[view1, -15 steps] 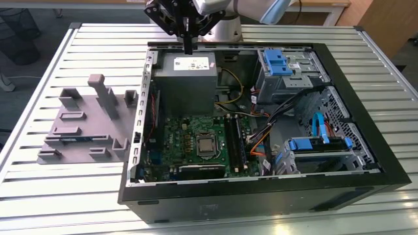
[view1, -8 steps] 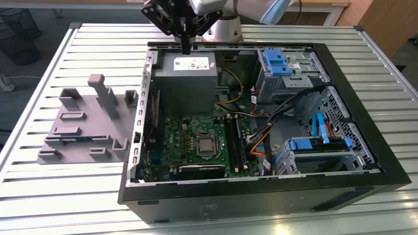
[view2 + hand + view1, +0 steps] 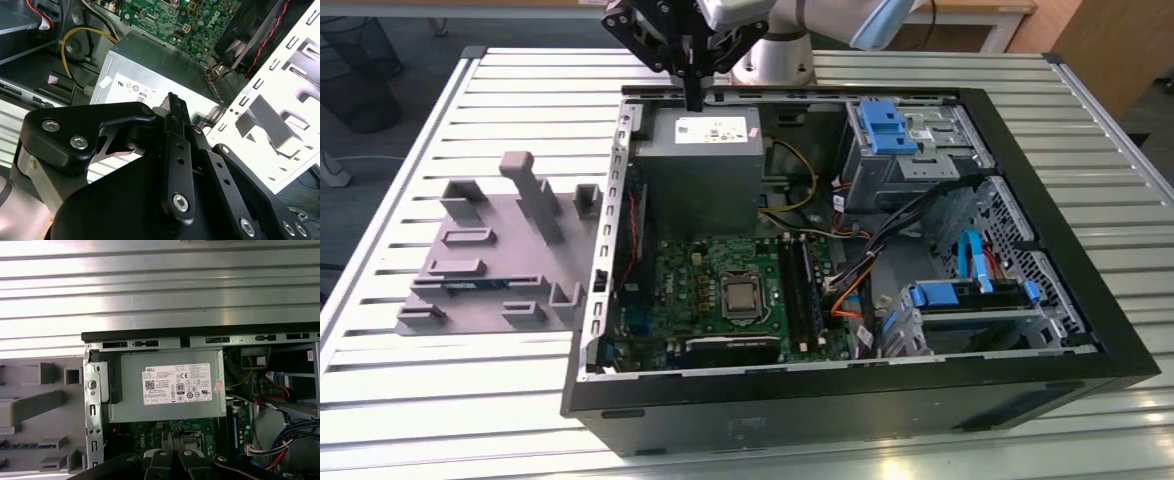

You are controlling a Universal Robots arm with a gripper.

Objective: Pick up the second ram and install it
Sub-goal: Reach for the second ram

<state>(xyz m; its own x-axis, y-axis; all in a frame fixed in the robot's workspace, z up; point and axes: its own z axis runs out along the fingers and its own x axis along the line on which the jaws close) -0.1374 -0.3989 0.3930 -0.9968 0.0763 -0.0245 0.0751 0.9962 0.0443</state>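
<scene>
Pick-up not begun: black claw (image 3: 692, 98) hangs closed and empty over the grey metal power-supply box (image 3: 698, 155) in the open black computer case (image 3: 854, 390), while the slim blue-green ram stick (image 3: 470, 284) apparently lies in the grey plastic tray (image 3: 520, 215) on the slatted metal desk (image 3: 440, 400).

Below the gripper (image 3: 694, 104), power supply (image 3: 699, 165) and cables (image 3: 905, 226) crowd the open motherboard (image 3: 714, 285).

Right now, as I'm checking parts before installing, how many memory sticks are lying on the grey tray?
1. The second ram sits on edge in the grey tray, to the exterior view's left of the computer case. The tray's upright blocks may hide another.
</scene>
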